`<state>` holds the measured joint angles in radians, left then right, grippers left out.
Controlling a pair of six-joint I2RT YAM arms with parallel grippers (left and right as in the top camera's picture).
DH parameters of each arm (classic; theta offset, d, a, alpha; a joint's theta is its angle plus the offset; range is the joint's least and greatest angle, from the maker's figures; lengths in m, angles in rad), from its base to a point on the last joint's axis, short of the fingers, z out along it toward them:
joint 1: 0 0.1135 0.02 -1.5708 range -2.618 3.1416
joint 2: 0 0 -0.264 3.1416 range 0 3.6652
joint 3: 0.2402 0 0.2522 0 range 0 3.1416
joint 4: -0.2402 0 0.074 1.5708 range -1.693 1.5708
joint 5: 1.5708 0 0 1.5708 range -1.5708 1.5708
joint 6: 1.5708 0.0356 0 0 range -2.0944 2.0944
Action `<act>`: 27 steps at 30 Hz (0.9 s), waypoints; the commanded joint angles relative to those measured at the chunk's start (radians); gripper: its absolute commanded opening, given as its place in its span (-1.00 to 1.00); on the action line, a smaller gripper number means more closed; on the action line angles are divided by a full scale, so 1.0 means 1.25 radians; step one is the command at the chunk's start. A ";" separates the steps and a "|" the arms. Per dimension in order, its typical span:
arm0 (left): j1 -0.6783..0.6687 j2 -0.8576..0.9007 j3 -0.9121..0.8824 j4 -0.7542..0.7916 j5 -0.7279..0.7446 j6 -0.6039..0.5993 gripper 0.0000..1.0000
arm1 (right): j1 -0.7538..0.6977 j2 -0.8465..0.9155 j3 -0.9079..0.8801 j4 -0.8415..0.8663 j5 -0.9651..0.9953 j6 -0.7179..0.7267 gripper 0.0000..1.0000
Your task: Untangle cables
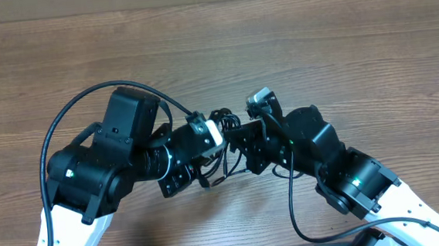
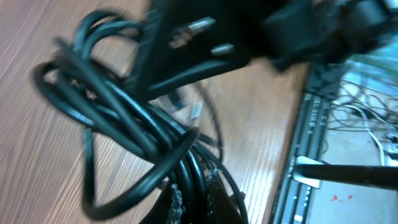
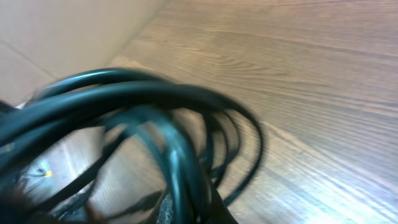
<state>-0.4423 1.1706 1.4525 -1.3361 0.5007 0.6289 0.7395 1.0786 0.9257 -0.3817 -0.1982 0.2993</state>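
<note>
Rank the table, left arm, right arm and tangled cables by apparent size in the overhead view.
1. table
2. left arm and right arm: about alike, not ranked
3. cables: smallest, partly hidden between the arms

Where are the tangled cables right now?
Overhead view: the cables are bunched midway across the table, between the left gripper and the right gripper, both shut on them.

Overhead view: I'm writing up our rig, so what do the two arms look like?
The left arm and right arm are bulky matte-black jointed housings on white base links. Each shows a small green light and trails a thick black cable loop.
</note>
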 commanded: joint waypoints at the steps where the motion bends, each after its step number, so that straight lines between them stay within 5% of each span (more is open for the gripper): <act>1: -0.018 -0.012 0.020 -0.001 0.244 0.150 -0.92 | 0.000 0.021 -0.001 0.032 -0.028 -0.065 -0.92; 8: -0.018 -0.012 0.020 -0.002 0.219 0.148 -0.92 | -0.002 0.026 -0.001 0.025 -0.059 -0.100 -0.92; 11: -0.018 -0.011 0.020 -0.002 0.158 0.101 -0.65 | -0.002 0.025 -0.001 0.023 -0.083 -0.100 -0.92; 13: -0.018 -0.011 0.020 -0.001 0.136 0.086 -0.22 | -0.002 0.025 0.000 0.026 -0.125 -0.101 -0.92; 15: -0.018 -0.011 0.020 0.002 0.128 0.086 0.99 | -0.002 0.025 0.000 0.026 -0.172 -0.100 -0.92; 23: -0.018 -0.011 0.020 0.014 0.105 0.086 0.99 | -0.002 0.025 0.000 0.025 -0.335 -0.101 -0.92; 27: -0.017 -0.011 0.020 0.026 -0.023 0.027 1.00 | -0.002 0.025 0.000 0.003 -0.316 -0.100 -0.92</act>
<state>-0.4583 1.1690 1.4528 -1.3231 0.6083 0.7361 0.7338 1.1156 0.9257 -0.3637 -0.5587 0.1822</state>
